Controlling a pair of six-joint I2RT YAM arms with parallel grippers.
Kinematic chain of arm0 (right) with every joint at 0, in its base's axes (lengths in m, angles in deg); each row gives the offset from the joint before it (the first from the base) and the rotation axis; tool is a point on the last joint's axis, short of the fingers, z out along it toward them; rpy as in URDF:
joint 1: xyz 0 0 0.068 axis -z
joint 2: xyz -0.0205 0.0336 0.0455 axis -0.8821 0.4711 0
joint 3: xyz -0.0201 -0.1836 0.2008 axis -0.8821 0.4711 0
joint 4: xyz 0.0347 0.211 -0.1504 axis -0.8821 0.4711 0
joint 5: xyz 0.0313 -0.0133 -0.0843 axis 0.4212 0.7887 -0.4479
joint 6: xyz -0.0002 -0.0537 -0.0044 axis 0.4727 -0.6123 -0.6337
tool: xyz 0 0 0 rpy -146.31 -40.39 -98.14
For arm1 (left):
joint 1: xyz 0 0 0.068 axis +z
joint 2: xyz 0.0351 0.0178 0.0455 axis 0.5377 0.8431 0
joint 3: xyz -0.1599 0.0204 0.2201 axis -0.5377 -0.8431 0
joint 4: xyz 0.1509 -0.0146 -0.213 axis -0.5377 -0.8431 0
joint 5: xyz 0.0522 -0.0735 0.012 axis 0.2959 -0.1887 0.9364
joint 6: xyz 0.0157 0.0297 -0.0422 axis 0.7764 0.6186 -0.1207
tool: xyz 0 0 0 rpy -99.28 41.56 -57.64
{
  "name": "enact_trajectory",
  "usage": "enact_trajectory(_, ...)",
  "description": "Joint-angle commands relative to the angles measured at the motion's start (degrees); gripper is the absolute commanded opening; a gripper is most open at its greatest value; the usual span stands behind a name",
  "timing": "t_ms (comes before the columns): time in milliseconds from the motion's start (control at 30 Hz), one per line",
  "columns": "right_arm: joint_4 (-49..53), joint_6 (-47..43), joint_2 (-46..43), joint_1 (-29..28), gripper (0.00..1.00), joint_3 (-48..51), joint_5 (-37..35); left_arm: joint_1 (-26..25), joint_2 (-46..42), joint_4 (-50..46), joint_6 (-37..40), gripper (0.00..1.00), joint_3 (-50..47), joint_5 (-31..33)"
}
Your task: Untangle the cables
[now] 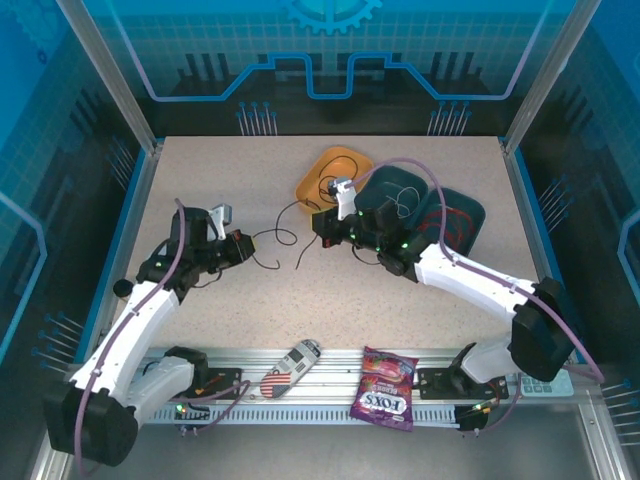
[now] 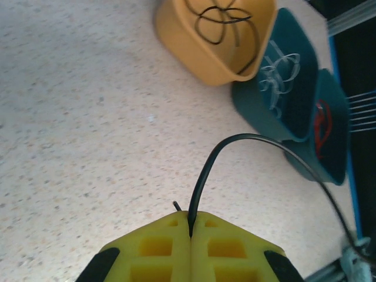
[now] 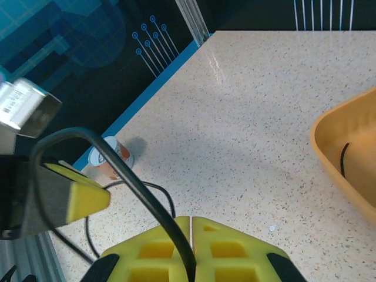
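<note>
A black cable sags over the table between my two grippers. My left gripper is shut on one part of it; in the left wrist view the wire rises from the closed yellow fingers and arcs right. My right gripper is shut on another part, with the wire running left out of its closed fingers. More black wire lies looped in the orange bowl. A white cable sits in a teal bowl, a red cable in the teal bowl beside it.
The three bowls cluster at the back right of the table, right behind my right gripper. A small white-and-orange cup stands near the left blue edge. A snack bag and a striped flat object lie on the front rail.
</note>
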Motion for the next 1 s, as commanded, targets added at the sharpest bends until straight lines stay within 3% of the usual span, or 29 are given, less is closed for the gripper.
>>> enact_trajectory(0,6.96,-2.69,-2.30,-0.96,0.00,-3.91,-4.41,0.49,1.06,-1.85,0.95,0.11,0.75,3.71)
enact_trajectory(67,9.55,-2.39,-2.48,-1.03,0.00,-6.62,-4.78,0.49,1.84,-0.10,0.12,0.22,-0.11,3.39)
enact_trajectory(133,14.13,-2.01,-1.96,-1.03,0.00,-10.87,-5.74,0.50,2.62,2.32,-0.78,0.47,-0.95,1.83)
enact_trajectory(400,34.22,-0.96,4.31,0.57,0.00,-29.50,-12.56,0.50,3.66,5.61,-1.81,0.71,-1.53,1.58)
enact_trajectory(533,39.54,-2.17,7.66,1.61,0.00,-36.80,-16.46,0.53,3.84,5.13,-1.29,0.99,-1.70,3.62)
enact_trajectory(733,42.28,-4.07,12.56,4.62,0.00,-44.20,-20.18,0.49,3.36,8.66,-0.13,0.99,-1.98,0.03)
enact_trajectory(867,42.81,-4.84,15.90,6.39,0.00,-47.97,-21.24,0.49,0.82,18.32,-1.41,0.99,-4.15,-10.79)
enact_trajectory(967,43.29,-5.55,18.27,7.36,0.00,-50.90,-21.92,0.49,-1.65,23.76,-3.51,0.99,-5.68,-15.47)
